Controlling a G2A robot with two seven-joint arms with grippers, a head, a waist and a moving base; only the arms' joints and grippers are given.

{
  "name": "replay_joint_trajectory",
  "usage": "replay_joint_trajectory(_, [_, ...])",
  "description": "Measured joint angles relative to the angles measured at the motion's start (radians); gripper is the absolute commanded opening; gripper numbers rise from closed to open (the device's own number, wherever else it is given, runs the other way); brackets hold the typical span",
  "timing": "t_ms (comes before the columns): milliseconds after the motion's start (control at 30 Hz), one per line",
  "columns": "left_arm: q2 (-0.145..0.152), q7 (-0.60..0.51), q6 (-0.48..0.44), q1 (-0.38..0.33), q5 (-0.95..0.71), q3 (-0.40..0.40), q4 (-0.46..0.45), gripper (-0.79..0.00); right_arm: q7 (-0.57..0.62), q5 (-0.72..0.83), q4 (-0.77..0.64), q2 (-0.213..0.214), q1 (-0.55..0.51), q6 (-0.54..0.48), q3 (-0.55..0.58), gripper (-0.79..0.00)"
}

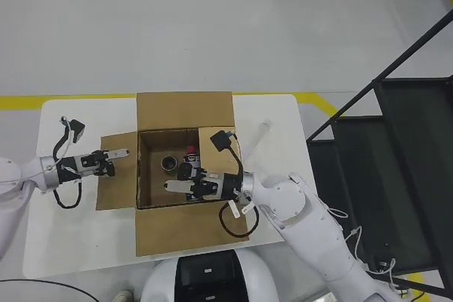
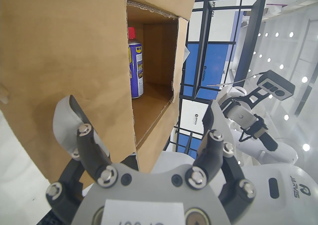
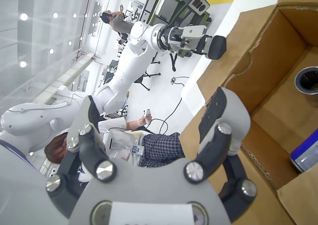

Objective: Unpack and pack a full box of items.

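Top view: your right pincer (image 1: pixel 175 186) hangs above the open cardboard box (image 1: pixel 185 112), spread wide and empty, with the spray can (image 1: pixel 191 157) lying on its side below it. Your left pincer (image 1: pixel 119 154), also spread and empty, hovers over a flap (image 1: pixel 117 190). The can looks rigid, slick and probably weighty, so grasp it mid-body.

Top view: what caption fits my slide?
Left gripper over a flap, right gripper over the open box with a can and a cup inside.

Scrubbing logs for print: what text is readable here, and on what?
Spray can: brand logo on its label, not quoted; fine print too small.
Left gripper sticker: characters cut off, unreadable.
Right gripper sticker: cut off, unreadable.
Box: no print seen.
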Motion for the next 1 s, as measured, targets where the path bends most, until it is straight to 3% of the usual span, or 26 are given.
replay_joint_trajectory(167, [-0.012, -0.004, 0.033, -0.048, 0.027, 0.044, 0.034, 0.0, -0.001, 0.006, 0.005, 0.005, -0.005, -0.005, 0.004, 0.0])
replay_joint_trajectory(567, [-0.032, -0.039, 0.178, -0.155, 0.221, 0.158, 0.015, 0.0, -0.008, 0.024, 0.007, 0.017, -0.022, -0.017, 0.024, 0.0])
replay_joint_trajectory(1000, [-0.073, -0.055, 0.207, -0.244, 0.291, 0.283, 0.06, 0.0, -0.022, 0.02, 0.012, 0.026, -0.032, -0.018, 0.018, 0.0])
